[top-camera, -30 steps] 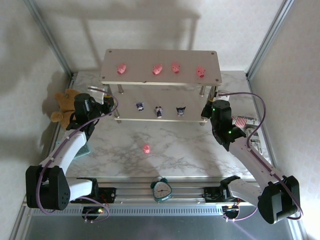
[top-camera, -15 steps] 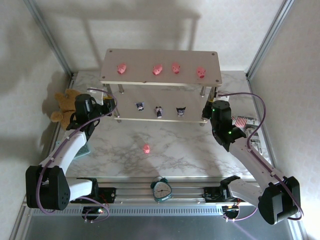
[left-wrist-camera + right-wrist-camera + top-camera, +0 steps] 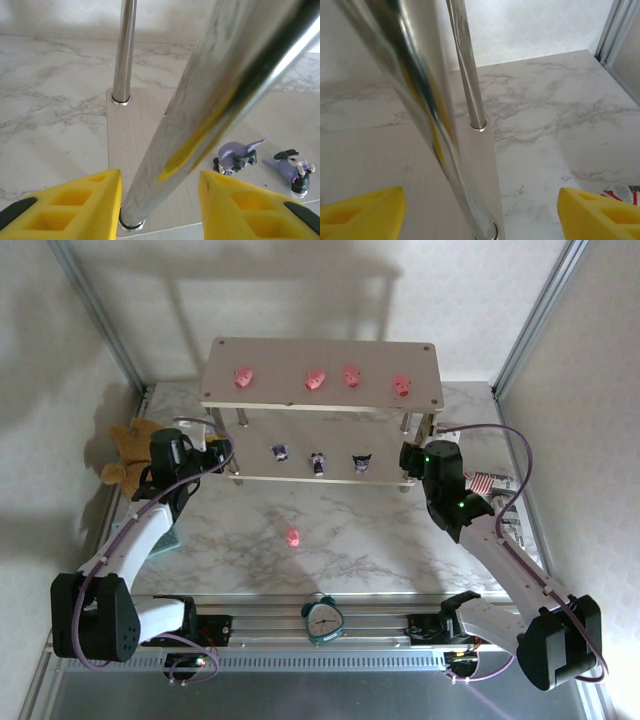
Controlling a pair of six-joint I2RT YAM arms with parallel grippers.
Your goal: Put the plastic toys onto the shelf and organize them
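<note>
Toys are nearly all in place from where I stand: four pink pigs (image 3: 315, 379) sit in a row along the top board of the shelf (image 3: 275, 398), and three purple figurines (image 3: 317, 462) line the lower board. One loose pig (image 3: 293, 537) lies alone on the marble table (image 3: 390, 540), well apart from the shelf, between it and the alarm clock (image 3: 323, 618) at the near edge. The left tool (image 3: 214, 446) sits at the shelf's front-left leg (image 3: 210, 100); its yellow fingers (image 3: 75, 205) stand partly apart on either side of the tube with nothing clamped, two of the figurines just beyond. The right tool (image 3: 408, 455) is at the front-right leg (image 3: 420, 100), its jaws spread much wider and likewise holding nothing. A teddy bear (image 3: 125, 450) slumps at the left, off the job. That last pig looks like hard, smooth plastic, very light and rounded, so I would expect it to skid or pop out of a careless pinch rather than break. Coming straight down and closing across its flanks, low on the body, seems the safest hold, with only a gentle squeeze. The shelf itself looks light on its thin legs and could shift if a tool bumps one.
</note>
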